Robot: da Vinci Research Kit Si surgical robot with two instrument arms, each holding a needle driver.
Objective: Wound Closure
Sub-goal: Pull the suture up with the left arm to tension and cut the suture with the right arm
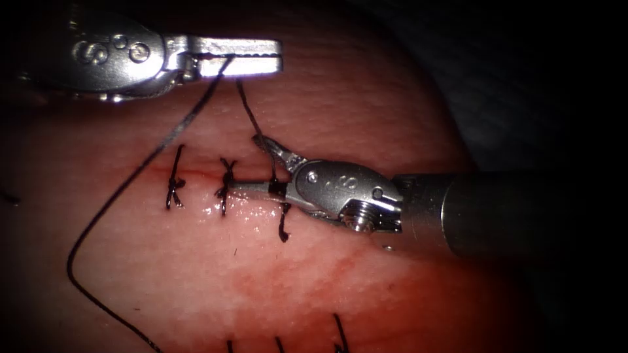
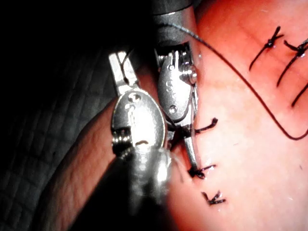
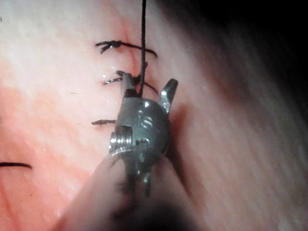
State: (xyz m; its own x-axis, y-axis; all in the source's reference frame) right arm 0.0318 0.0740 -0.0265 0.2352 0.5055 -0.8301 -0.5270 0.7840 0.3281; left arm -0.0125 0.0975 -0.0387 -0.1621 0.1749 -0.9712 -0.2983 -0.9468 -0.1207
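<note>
The cut (image 1: 196,174) runs across the tissue (image 1: 366,98) with two tied stitches (image 1: 174,185) (image 1: 225,183) and a third stitch (image 1: 282,216) to their right. Up at the far left, my left tool (image 1: 252,56) is shut on the thread (image 1: 171,134). One strand drops from it to the third stitch; the other sweeps left in a long loop. My right tool (image 1: 245,165) is open over the cut at the third stitch, holding nothing, with the taut strand between its jaws. The right wrist view shows those jaws (image 3: 148,84) astride the thread (image 3: 143,43). The left wrist view shows my left tool (image 2: 120,67) beside the right tool (image 2: 178,96).
Short dark thread ends (image 1: 340,333) stick up along the tissue's near edge. A red-stained patch (image 1: 294,281) lies below the cut. Dark cloth (image 1: 523,78) borders the tissue on the right. The long thread loop (image 1: 75,261) lies over the tissue's left part.
</note>
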